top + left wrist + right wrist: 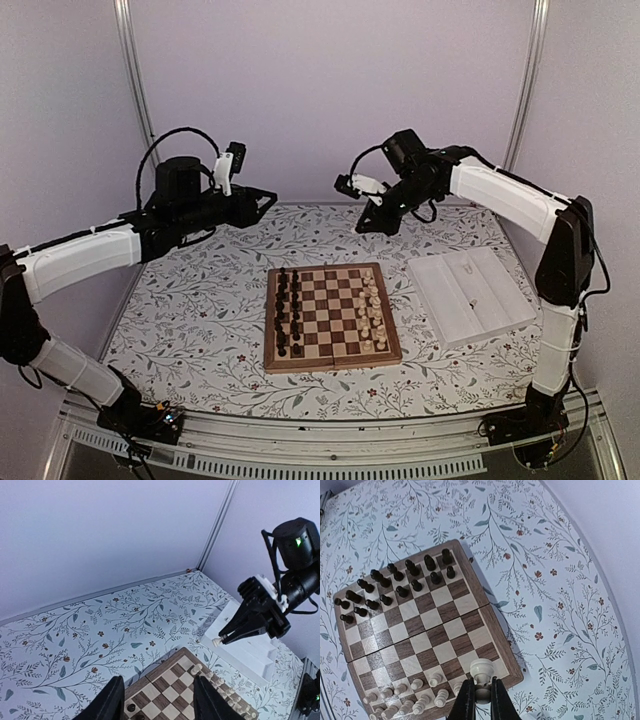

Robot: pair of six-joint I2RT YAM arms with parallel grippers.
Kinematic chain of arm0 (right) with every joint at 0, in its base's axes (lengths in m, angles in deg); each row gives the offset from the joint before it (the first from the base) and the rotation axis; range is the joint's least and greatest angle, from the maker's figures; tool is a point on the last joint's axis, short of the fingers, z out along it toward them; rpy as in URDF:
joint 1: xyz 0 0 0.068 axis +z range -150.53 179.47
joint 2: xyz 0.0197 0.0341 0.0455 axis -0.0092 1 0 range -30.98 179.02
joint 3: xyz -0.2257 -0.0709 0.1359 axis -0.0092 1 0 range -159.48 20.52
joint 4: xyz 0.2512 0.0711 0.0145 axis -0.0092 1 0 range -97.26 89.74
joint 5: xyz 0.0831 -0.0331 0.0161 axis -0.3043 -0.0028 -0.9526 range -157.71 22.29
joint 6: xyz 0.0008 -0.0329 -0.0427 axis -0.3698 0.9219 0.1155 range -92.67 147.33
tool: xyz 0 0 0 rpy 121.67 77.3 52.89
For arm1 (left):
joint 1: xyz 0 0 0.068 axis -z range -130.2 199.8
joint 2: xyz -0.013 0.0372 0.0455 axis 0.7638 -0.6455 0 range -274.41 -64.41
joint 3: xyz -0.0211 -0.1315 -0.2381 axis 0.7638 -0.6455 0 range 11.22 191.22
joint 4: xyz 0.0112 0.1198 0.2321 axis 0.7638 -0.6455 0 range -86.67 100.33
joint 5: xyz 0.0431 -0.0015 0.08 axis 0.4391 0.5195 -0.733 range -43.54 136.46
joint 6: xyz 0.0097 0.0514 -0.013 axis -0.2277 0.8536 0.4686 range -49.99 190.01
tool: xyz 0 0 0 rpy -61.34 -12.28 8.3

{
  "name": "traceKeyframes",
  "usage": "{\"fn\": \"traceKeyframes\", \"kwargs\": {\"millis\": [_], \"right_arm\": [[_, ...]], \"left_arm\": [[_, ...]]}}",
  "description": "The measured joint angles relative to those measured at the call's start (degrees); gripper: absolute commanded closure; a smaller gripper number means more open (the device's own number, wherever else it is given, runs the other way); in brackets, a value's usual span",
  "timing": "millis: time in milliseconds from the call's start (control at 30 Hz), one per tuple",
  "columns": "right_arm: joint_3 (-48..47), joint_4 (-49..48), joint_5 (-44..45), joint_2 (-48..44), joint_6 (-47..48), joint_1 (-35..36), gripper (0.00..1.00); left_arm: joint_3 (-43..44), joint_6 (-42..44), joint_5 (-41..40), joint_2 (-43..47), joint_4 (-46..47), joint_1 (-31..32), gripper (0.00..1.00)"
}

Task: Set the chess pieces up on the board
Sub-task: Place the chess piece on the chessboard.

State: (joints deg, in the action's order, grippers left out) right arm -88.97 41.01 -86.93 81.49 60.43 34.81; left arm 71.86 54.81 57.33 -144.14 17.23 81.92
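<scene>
The board (331, 316) lies mid-table with dark pieces (288, 312) in its two left columns and pale chess pieces (372, 310) along its right side. My right gripper (481, 695) hangs high above the board's far right corner, shut on a pale round-topped piece (482, 671). In the left wrist view that same piece (216, 641) pokes out of the right gripper's tip (222, 639). My left gripper (160, 700) floats above the table behind the board's far left corner (170, 690), fingers (112, 702) wide apart with nothing between them.
A white ridged tray (470, 293) sits to the right of the board, close to the right arm's column. The floral cloth (200, 300) covers the table, with walls and corner posts behind. The dark pieces (395, 582) fill two rows at the board's far side in the right wrist view.
</scene>
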Motion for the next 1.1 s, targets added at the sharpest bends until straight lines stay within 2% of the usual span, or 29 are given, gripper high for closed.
{"fn": "traceKeyframes", "kwargs": {"millis": [233, 667, 1100], "right_arm": [[-1.0, 3.3, 7.2, 7.0, 5.5, 3.5, 1.00], [-9.0, 8.8, 13.1, 15.7, 10.8, 5.8, 0.99], [-9.9, 13.6, 19.6, 20.1, 13.0, 7.1, 0.96]], "left_arm": [[-0.3, -0.3, 0.7, 0.6, -1.4, -3.7, 0.50], [-0.3, -0.5, 1.2, 2.3, -1.7, -4.2, 0.50], [-0.3, -0.9, 2.2, 2.3, -1.7, -4.3, 0.49]]}}
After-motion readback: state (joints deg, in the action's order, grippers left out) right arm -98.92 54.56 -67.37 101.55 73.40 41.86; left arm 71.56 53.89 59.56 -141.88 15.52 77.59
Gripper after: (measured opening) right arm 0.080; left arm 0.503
